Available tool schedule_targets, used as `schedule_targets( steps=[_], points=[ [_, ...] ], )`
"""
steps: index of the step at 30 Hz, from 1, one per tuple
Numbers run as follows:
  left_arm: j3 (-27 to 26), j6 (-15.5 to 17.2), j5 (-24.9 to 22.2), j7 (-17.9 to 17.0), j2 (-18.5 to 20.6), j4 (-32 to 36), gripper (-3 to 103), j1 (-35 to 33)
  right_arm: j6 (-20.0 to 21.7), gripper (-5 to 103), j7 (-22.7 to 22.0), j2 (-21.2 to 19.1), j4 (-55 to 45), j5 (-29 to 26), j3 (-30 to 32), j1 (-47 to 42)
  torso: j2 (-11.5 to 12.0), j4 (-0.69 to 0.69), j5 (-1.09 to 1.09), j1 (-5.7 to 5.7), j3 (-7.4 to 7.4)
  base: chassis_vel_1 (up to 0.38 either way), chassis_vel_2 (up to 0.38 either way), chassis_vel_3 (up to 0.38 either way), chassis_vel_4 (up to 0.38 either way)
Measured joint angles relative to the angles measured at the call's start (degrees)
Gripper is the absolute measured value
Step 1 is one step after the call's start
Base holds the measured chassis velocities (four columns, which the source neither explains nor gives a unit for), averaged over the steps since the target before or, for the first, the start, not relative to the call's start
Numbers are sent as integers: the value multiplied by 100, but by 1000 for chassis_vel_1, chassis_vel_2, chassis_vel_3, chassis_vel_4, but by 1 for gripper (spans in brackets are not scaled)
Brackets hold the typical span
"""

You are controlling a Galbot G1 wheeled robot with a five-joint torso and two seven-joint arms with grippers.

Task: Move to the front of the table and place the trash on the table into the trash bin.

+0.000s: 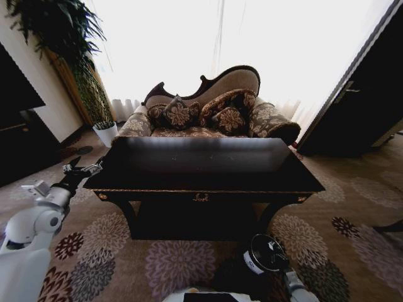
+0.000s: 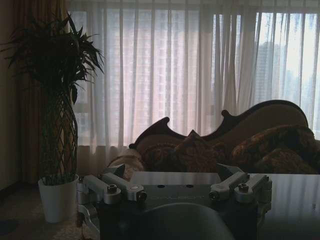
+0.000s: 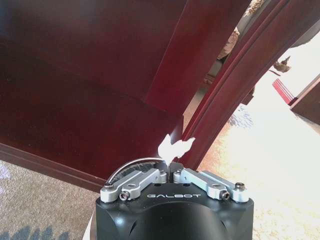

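The dark glossy table (image 1: 201, 189) stands straight ahead, its top mirroring the bright window. My right gripper (image 3: 170, 170) is low under the table's front edge, near a curved leg (image 3: 225, 100). It is shut on a small white paper ball (image 3: 175, 147), one piece of the trash. In the head view that gripper (image 1: 267, 248) hangs close to the carpet at the front right. A dark mass (image 1: 233, 277) beside it may be the trash bin; I cannot tell. My left gripper (image 1: 82, 168) is raised at the table's left corner, open (image 2: 172, 187) and holding nothing.
A patterned sofa (image 1: 208, 113) with cushions stands right behind the table. A tall plant in a white pot (image 1: 106, 132) is at the back left, beside dark furniture (image 1: 19, 138). A dark door (image 1: 365, 100) is at the right. Flowered carpet (image 1: 182, 264) covers the floor.
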State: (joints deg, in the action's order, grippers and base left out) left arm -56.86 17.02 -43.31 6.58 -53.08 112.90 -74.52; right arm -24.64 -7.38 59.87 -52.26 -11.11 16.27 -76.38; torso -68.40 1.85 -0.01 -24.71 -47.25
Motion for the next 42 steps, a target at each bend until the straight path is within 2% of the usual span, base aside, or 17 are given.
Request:
schedule_targets(
  steps=[1,2,3,5,8,11,14,17,19,20,23,24,28,31,35,42],
  points=[
    [0,0,0,0,0,0,100,0,0,-1,0,0,0,0,0,0,0,0,0,0,0,0,0,0,0],
    [-1,2,0,-1,0,8,100,-9,45,9,-78,17,-39,-6,-32,-6,0,0,0,0,0,0,0,0,0],
    [-12,2,0,-2,2,14,100,-19,71,15,-109,24,-58,-14,-48,-9,0,0,0,0,0,0,0,0,0],
    [-23,2,0,-3,6,19,100,-27,80,15,-120,25,-65,-17,-52,-9,0,0,0,0,0,0,0,0,0],
    [-65,4,-3,-4,34,30,100,-58,94,31,-135,4,-81,-37,-55,-3,0,0,0,0,0,0,0,0,0],
    [-79,5,-7,-5,46,35,100,-65,97,36,-137,-30,-93,-55,-51,5,0,0,-1,0,0,0,0,0,0],
    [-83,6,-11,-5,50,44,100,-68,99,53,-137,-67,-117,-87,-31,6,0,0,0,0,0,0,0,0,0],
    [-83,7,-14,-5,50,45,100,-66,99,58,-138,-79,-141,-97,-12,-3,0,0,0,0,0,0,0,0,0],
    [-83,7,-16,-7,50,44,100,-66,43,69,-111,-91,-247,-143,62,-54,0,0,0,0,0,0,0,0,0],
    [-83,7,-16,-7,50,44,100,-66,43,69,-111,-91,-247,-143,62,-54,0,0,0,0,0,0,0,0,0],
    [-83,8,-17,-9,48,31,100,-66,-38,86,-44,-126,-719,-374,275,-233,0,0,0,0,0,0,0,0,0],
    [-83,8,-17,-9,48,31,100,-66,-38,86,-44,-126,-719,-374,275,-233,0,0,0,0,0,0,0,0,0],
    [-64,8,-20,-9,51,20,100,-38,-33,99,-24,-273,-1643,-622,664,-571,0,-2,0,0,0,0,0,0,0],
    [-52,10,-24,-9,53,20,100,-15,-4,100,-30,-438,-2067,-597,858,-854,0,-2,0,0,0,0,0,0,0],
    [-41,12,-37,-10,53,-11,100,36,19,100,-41,-836,-2807,-608,1320,-1704,-1,0,0,0,0,0,0,0,0],
    [61,11,-32,-9,-46,-25,100,123,-174,100,-38,-1022,-3635,-594,1868,-2518,-1,1,1,0,0,0,0,0,0]
  ],
)
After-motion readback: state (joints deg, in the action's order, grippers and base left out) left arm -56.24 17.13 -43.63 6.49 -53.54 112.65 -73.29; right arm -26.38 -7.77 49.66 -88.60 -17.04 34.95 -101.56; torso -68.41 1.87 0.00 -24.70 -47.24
